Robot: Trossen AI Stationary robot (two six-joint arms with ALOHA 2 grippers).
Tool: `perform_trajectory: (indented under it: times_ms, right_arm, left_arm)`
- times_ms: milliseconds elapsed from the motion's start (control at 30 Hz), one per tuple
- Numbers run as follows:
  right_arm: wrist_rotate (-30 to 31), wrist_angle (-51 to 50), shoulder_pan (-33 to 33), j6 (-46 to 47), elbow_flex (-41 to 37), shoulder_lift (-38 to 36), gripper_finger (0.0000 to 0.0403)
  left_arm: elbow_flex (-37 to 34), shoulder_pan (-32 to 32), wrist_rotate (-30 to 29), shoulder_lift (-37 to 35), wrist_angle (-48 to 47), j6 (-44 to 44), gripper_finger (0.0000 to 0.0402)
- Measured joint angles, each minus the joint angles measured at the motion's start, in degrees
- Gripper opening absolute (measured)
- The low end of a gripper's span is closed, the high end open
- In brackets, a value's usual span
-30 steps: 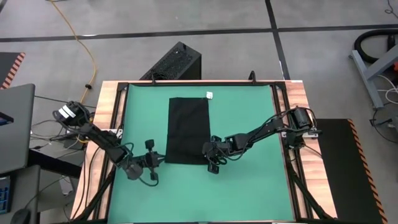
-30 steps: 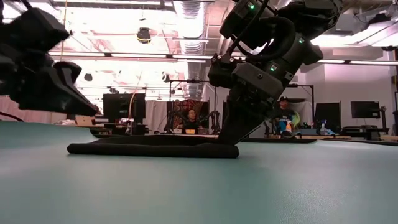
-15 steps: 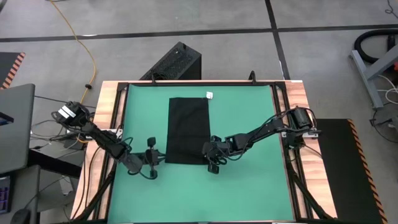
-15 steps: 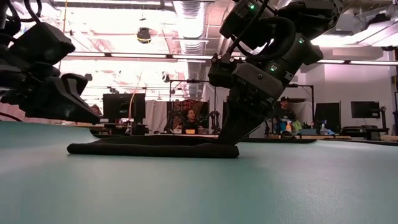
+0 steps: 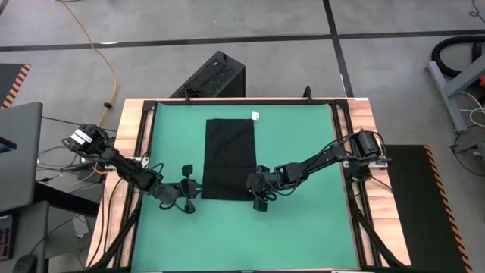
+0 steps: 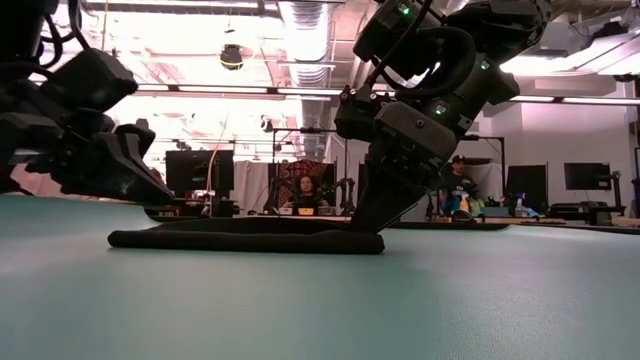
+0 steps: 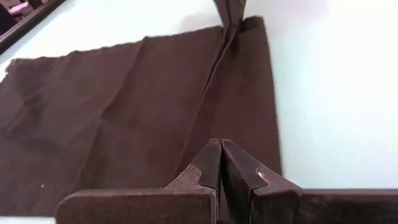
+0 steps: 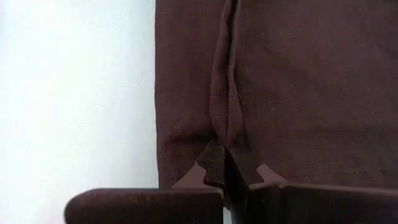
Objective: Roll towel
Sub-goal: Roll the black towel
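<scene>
Black towel flat on green mat, wood-edged worktop, right hand pinching towel's near edge, left hand closed beside it, monitors and seated people behind.

A wooden-edged table with a green mat stands on a grey concrete floor crossed by dark seams. A yellow cable trails beyond the table's far-left corner. Behind the table, bright ceiling strip lights hang above dark monitors.

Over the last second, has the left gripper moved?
Yes. In the high view the left gripper has shifted slightly toward the far side of the green mat.
</scene>
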Motion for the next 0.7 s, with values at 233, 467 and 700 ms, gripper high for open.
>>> perform_trajectory:
  times_ms: [233, 467, 700]
  right_arm:
    - [0.0, 0.0, 0.04, -0.06, 0.0, 0.02, 0.0013]
    - [0.02, 0.02, 0.1, -0.16, 0.0, 0.04, 0.0023]
    - [0.02, 0.01, 0.08, -0.16, 0.0, 0.04, 0.0025]
  left_arm:
    - [-0.04, 1.38, 2.13, 0.02, -0.71, 0.46, 0.0]
    - [-0.07, 1.38, 2.1, 0.02, -0.64, 0.05, 0.0]
    - [-4.05, 1.38, 1.77, 0.02, 7.89, 0.45, 0.0]
